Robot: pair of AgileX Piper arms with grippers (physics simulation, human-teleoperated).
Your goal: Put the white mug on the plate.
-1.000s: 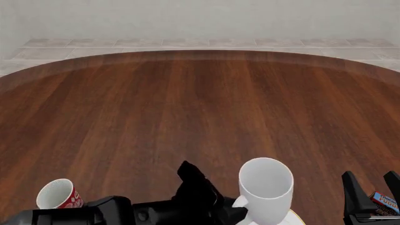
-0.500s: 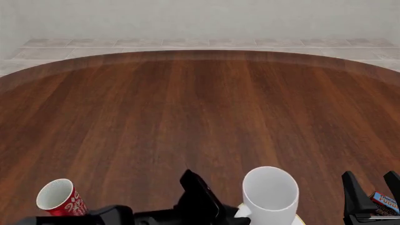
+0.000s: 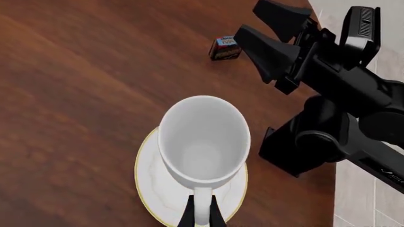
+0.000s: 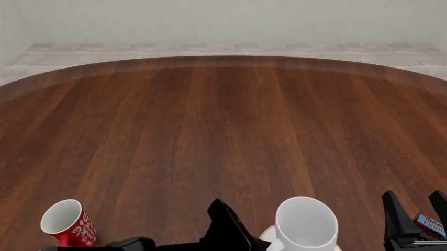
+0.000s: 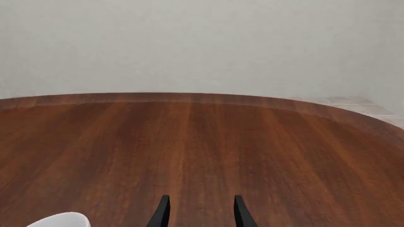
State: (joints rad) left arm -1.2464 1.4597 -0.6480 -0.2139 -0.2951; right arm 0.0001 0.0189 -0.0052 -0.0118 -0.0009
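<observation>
Looking down the left gripper (image 3: 201,218), its jaws pinch the handle of the empty mug (image 3: 203,139) over the plate (image 3: 158,189). Front: a red mug (image 4: 64,221), empty, stands apart. Right gripper (image 5: 198,213) jaws parted, holding nothing.

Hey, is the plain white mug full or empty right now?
Empty: the left wrist view looks straight into the plain white mug and shows its bare white bottom.

A red mug with white pattern (image 4: 68,223) is standing on the dark wooden counter (image 4: 223,136); a small colourful printed packet (image 3: 224,48) is lying well apart from it.
</observation>
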